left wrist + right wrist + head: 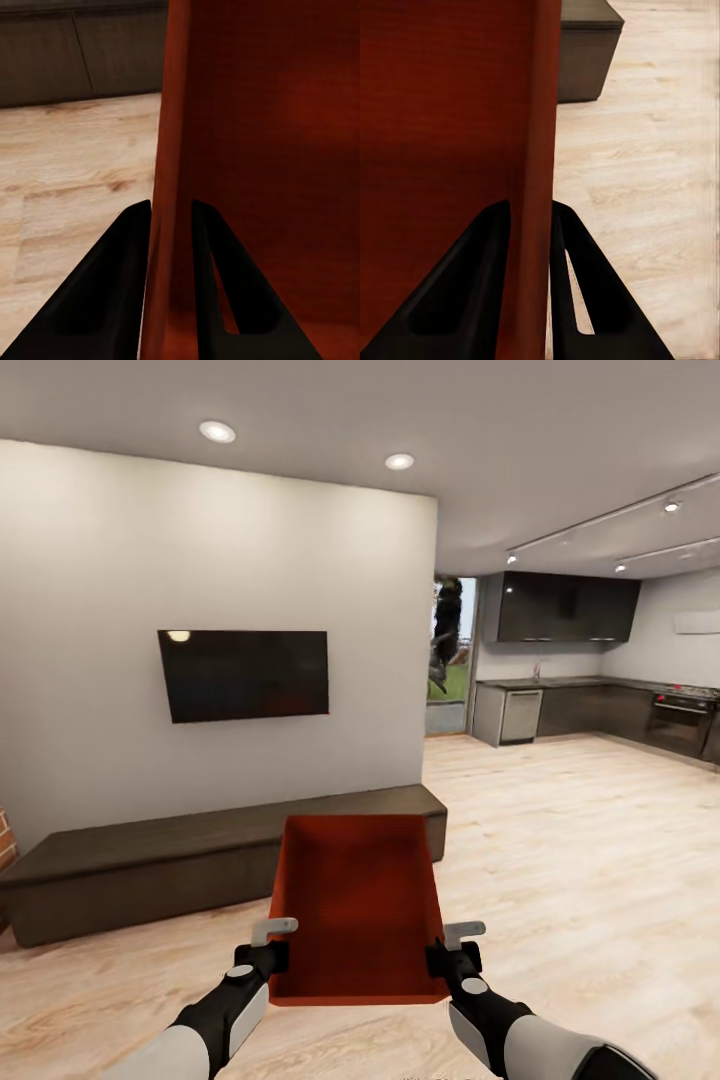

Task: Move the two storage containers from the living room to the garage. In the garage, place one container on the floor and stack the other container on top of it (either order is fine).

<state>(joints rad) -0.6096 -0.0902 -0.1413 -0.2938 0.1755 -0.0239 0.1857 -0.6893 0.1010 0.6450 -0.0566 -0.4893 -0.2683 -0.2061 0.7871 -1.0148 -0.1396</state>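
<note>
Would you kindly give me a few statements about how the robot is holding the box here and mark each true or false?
1. Both grippers clamp the orange-red box, the left gripper on one side wall and the right gripper on the other. True.
2. The box has a lid on it. False: it is open on top.
3. The box rests on the low dark cabinet. False: it is held up in front of the cabinet.
4. A dark screen hangs on the wall above the cabinet. True.
5. The floor is dark grey concrete. False: it is light wood plank.
</note>
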